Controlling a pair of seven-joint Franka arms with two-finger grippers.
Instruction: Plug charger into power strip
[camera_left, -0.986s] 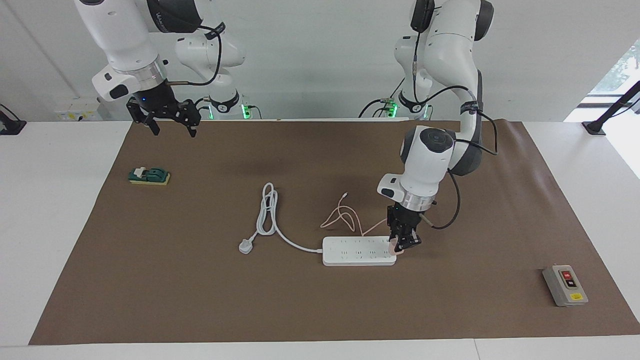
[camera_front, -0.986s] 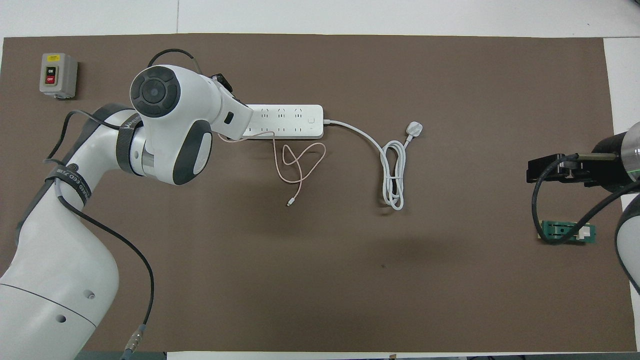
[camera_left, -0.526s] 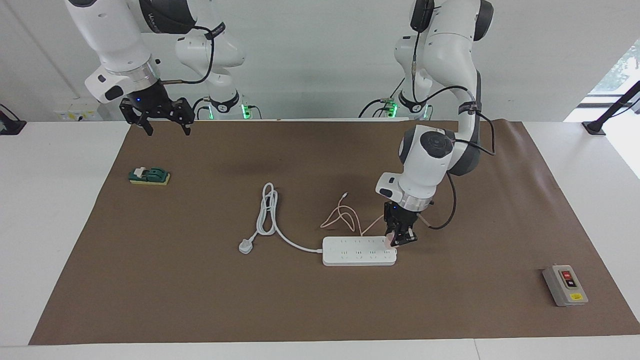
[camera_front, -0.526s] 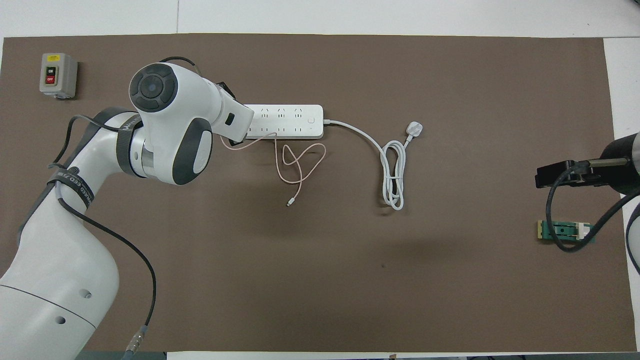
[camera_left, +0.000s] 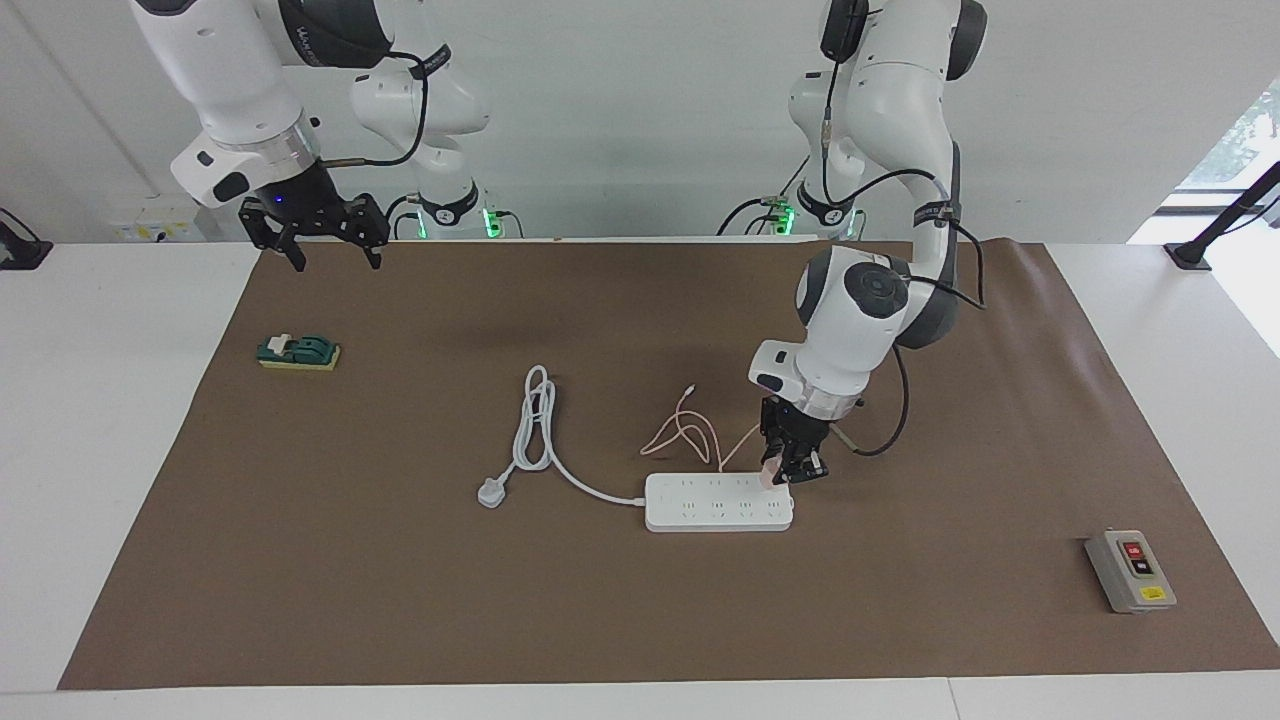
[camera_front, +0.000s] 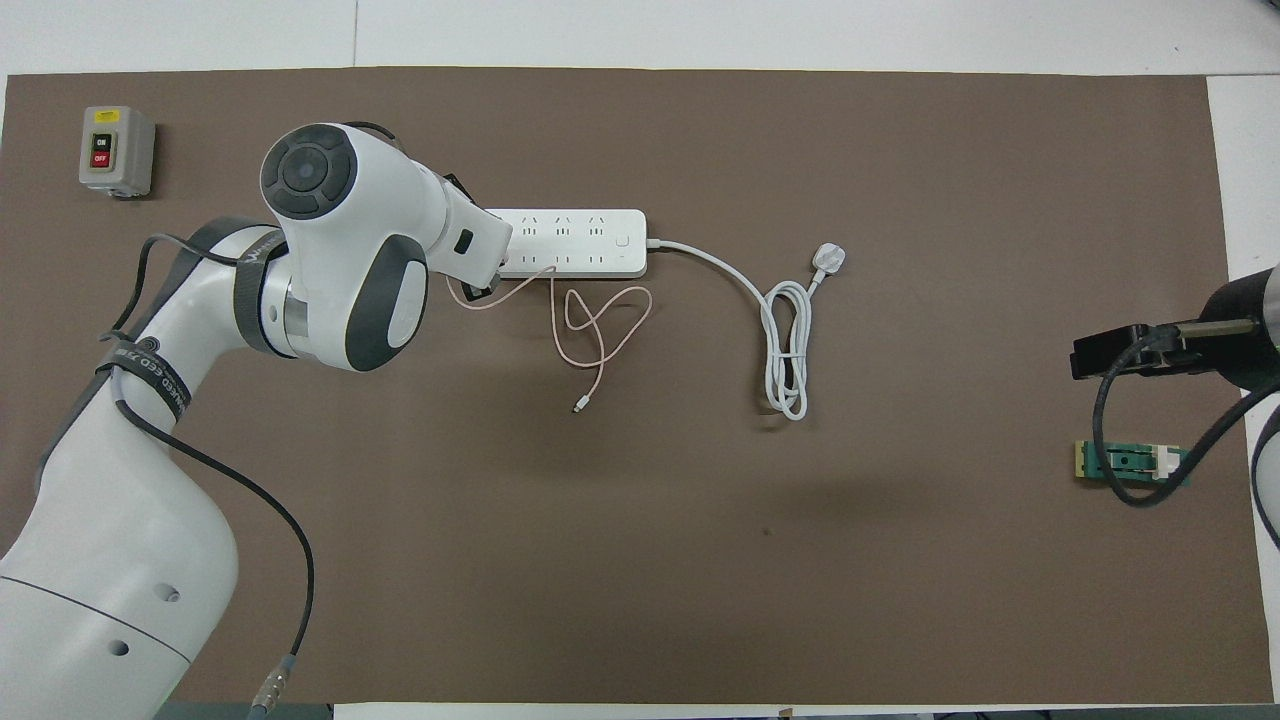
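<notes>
The white power strip (camera_left: 715, 503) (camera_front: 575, 243) lies flat mid-mat, its thick cord running toward the right arm's end. My left gripper (camera_left: 787, 476) is shut on the small pale-pink charger (camera_left: 767, 476). It holds the charger low over the strip's end toward the left arm, at the edge nearer the robots. I cannot tell whether the charger touches the strip. The charger's thin pink cable (camera_left: 690, 435) (camera_front: 600, 330) loops on the mat. In the overhead view the left wrist hides the charger. My right gripper (camera_left: 325, 262) (camera_front: 1078, 355) waits open, raised over the right arm's end of the mat.
A white three-pin plug (camera_left: 490, 492) (camera_front: 830, 258) ends the strip's coiled cord. A small green switch block (camera_left: 298, 352) (camera_front: 1130, 462) sits at the right arm's end. A grey box with red and black buttons (camera_left: 1130, 570) (camera_front: 115, 150) sits at the left arm's end.
My left gripper has carried the charger from the strip's end corner toward the robots, to the strip's nearer edge. The right gripper drew back slightly, then stopped.
</notes>
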